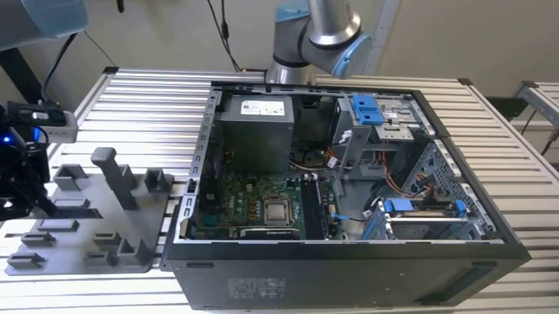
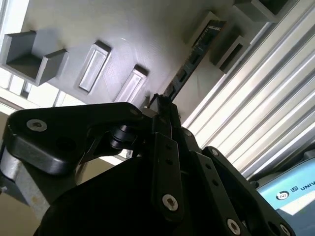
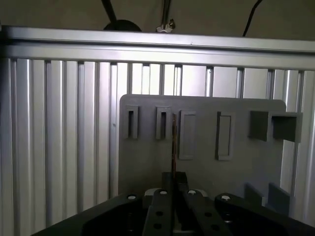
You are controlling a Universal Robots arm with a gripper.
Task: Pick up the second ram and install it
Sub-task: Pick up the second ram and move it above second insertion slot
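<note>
**While standing on edge, memory stick (image 2: pixel 196 51) is pinched by gripper (image 3: pixel 173 181) at tray (image 3: pixel 147 167)**

Because the memory stick is kept upright among the grey tray's slots, its thin edge is offered straight to the gripper. In both wrist views the fingers are seen pressed together on it. Whether it is seated in the tray or just clear of it cannot be told. The open computer case (image 1: pixel 349 281) lies well apart from the gripper, so installation is judged not yet done.
</note>
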